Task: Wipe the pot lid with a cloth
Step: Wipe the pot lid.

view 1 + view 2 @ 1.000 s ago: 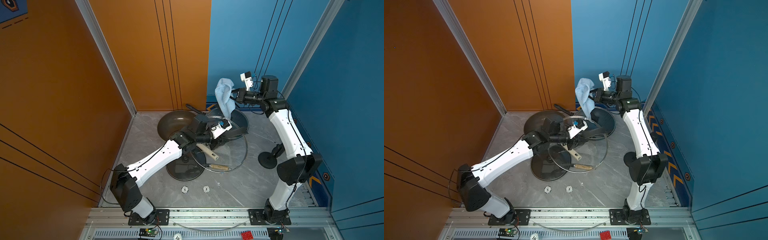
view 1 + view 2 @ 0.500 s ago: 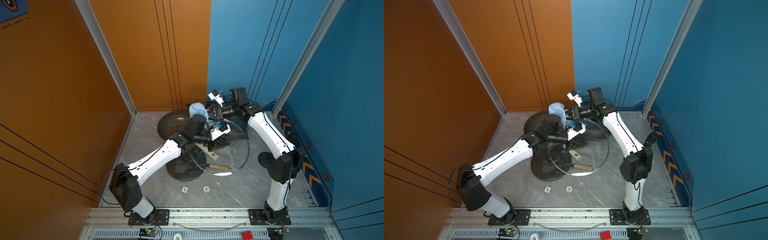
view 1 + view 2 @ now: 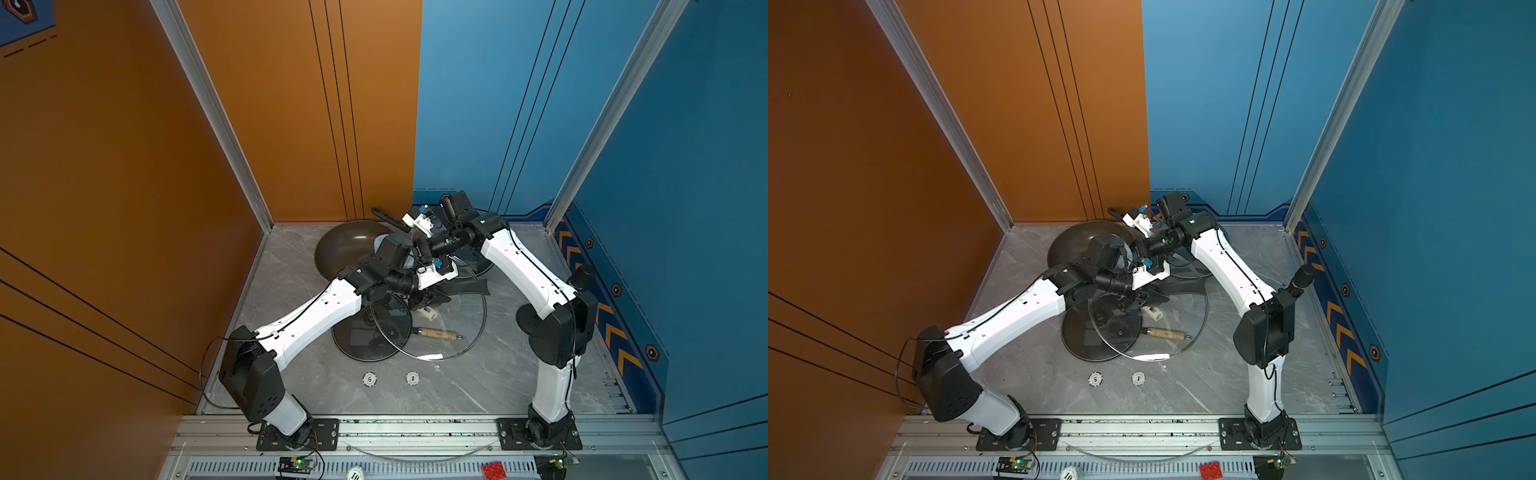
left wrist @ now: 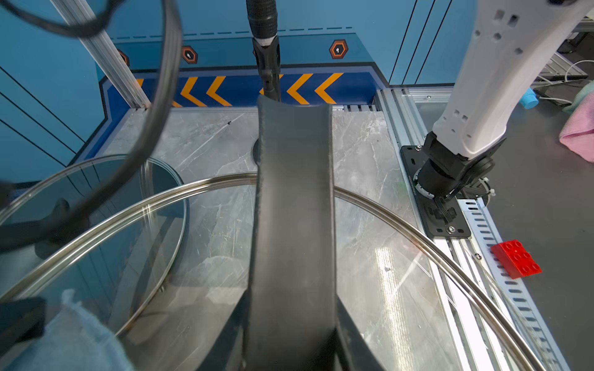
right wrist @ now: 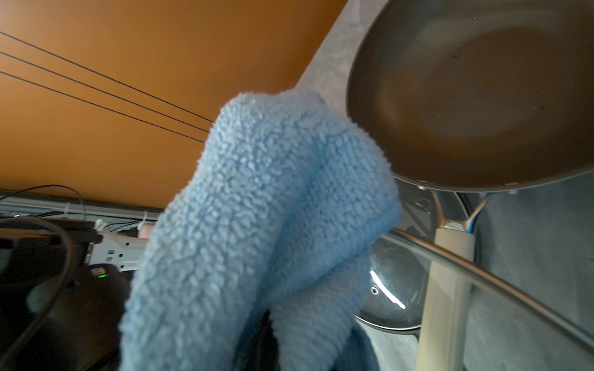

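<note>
Right wrist, right claw (image 3: 419, 254) pinching cloth (image 5: 273, 208), left claw (image 3: 430, 297) gripping lid (image 4: 292, 225), arms outstretched

White-shelled arms (image 3: 316, 311) with black joints (image 3: 249, 374) and screwed-down black base plates (image 3: 326, 432).

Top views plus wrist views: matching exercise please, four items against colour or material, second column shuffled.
Items:
1. cloth
2. large pot lid
3. brick
4. wok

Colour or material:
a. red
b. clear glass, steel rim
c. light blue
d. dark brown

Pairs: 1-c, 2-b, 3-a, 4-d
</note>
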`<state>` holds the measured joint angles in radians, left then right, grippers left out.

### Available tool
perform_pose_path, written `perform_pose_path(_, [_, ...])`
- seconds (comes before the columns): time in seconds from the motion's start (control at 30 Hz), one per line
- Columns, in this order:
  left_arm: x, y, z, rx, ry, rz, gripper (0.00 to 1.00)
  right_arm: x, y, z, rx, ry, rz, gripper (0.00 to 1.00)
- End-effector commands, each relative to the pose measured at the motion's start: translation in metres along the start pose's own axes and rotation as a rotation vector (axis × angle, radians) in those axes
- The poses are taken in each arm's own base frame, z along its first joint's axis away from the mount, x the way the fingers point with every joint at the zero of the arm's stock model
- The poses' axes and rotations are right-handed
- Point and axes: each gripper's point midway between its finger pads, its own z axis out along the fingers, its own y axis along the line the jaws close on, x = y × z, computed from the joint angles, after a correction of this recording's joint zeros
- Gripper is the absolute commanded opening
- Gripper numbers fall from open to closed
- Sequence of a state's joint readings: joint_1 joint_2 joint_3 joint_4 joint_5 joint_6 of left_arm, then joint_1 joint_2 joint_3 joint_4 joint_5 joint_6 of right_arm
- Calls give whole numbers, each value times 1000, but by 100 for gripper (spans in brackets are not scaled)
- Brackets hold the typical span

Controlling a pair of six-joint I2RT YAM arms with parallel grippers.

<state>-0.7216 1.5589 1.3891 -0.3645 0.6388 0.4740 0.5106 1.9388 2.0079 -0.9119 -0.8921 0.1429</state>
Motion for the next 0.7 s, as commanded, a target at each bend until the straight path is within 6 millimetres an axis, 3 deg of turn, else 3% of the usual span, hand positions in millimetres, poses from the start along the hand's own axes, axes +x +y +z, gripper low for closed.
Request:
perform_pose_path(0.0, [-80, 8, -44, -139, -231, 218, 0, 17, -39, -3, 222, 61, -12, 0])
perform_pose_path(0.17, [-83, 21, -58, -230, -256, 214, 0, 9, -65, -32, 375, 8, -15, 0])
perform_pose_path(0.4, [-85, 31, -76, -317, -286, 214, 0, 7, -89, -70, 446, -47, 36, 0])
perform_pose_path(0.67, [-80, 44, -96, -408, -271, 220, 0, 23, -112, -89, 429, -57, 124, 0])
